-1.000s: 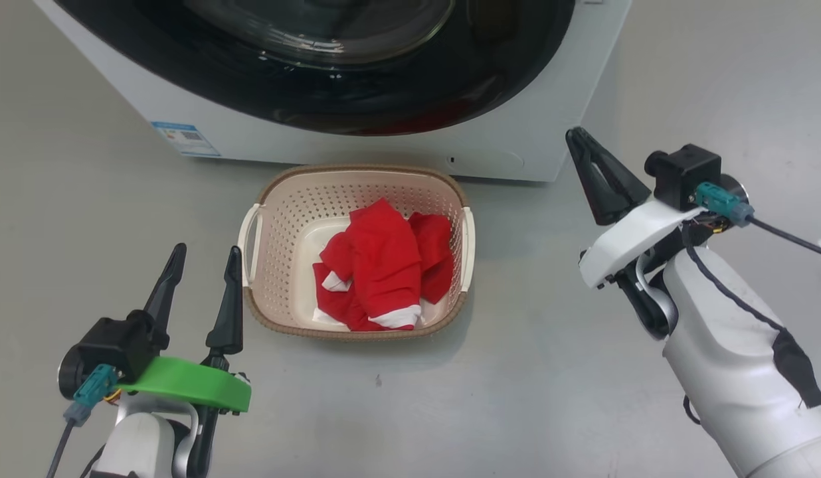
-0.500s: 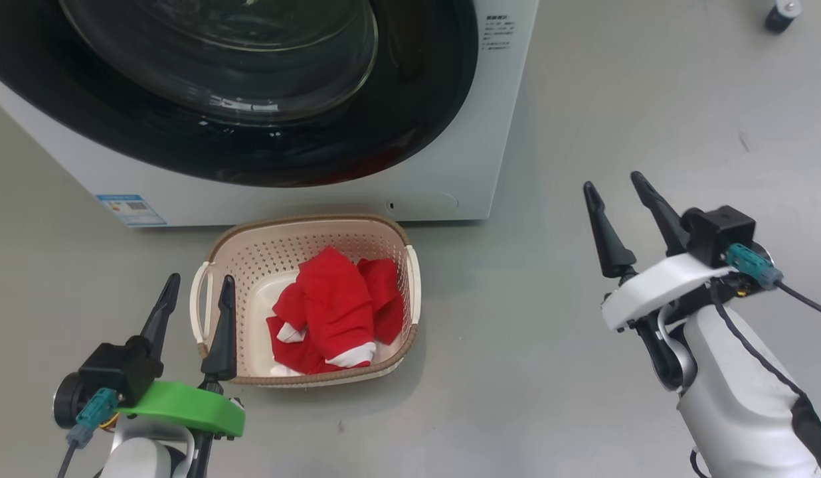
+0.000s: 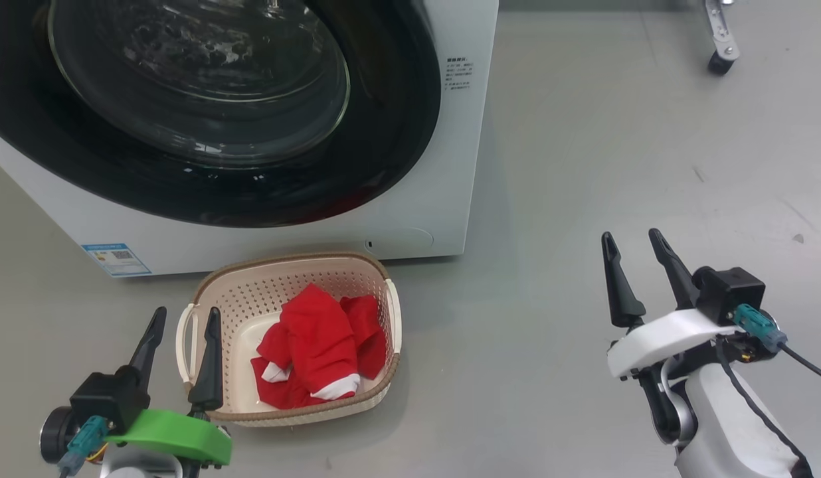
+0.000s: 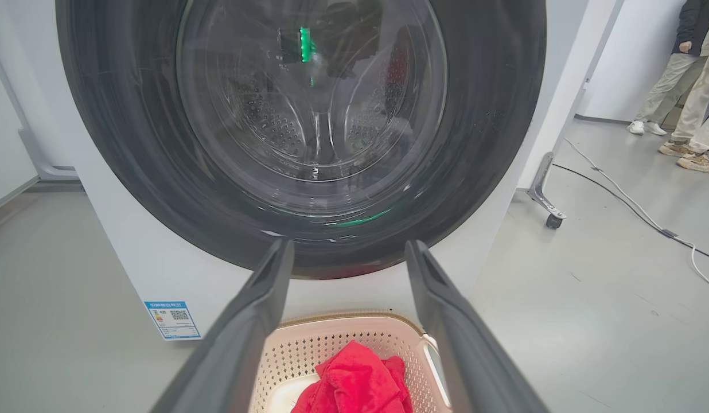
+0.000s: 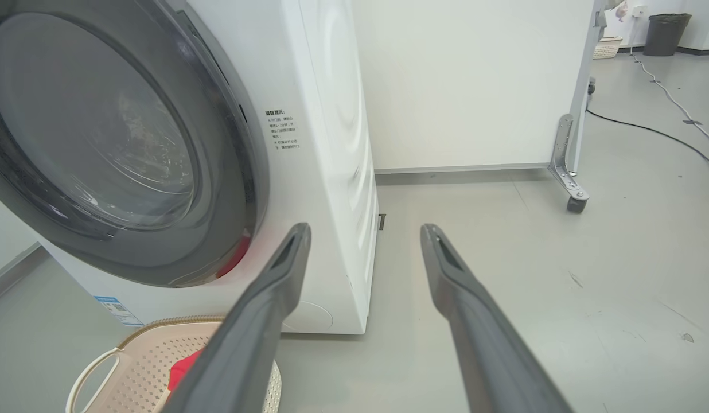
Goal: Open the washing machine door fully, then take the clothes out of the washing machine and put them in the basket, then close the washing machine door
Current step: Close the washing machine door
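Since the clothes (image 3: 317, 345) are piled in the basket (image 3: 297, 257) and the door (image 3: 397, 133) is shut, the left gripper (image 3: 188, 310) and right gripper (image 3: 630, 234) are held back, jaws parted, empty.

The left gripper (image 3: 188, 312) hangs low at the left, fingers spread, pointing up, holding nothing. The right gripper (image 3: 630, 234) sits at the right on its pale forearm (image 3: 716, 428), fingers likewise parted and empty.

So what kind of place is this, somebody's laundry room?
More likely a lab or test room: the washing machine stands on a bare grey floor beside a white partition on castor feet, with cables trailing across it and people standing by.
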{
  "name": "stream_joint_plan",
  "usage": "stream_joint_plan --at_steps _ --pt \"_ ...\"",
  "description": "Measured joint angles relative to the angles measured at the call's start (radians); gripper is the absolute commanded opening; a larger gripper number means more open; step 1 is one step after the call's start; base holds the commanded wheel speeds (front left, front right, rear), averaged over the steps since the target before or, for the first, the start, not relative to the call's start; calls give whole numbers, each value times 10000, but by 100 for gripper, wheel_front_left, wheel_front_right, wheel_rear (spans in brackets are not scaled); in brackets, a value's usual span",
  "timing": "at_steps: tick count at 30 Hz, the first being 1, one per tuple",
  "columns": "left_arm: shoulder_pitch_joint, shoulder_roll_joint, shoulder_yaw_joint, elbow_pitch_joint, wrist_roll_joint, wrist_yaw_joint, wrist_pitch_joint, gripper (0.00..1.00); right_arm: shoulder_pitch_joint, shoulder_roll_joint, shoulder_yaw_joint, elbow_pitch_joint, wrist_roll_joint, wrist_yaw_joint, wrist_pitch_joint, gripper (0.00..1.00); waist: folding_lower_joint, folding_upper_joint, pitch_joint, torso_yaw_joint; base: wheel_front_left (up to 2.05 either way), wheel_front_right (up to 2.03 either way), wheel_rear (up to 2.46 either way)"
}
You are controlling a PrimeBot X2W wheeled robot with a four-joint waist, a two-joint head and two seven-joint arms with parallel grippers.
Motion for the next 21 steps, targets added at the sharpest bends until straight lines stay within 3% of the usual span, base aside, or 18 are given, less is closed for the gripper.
stream_joint_plan --at_steps 21 --pt "485 10 284 -182 36 -8 0 100 1244 274 -673 -734 -472 -151 0 100 0 0 -726 -171 0 0 0"
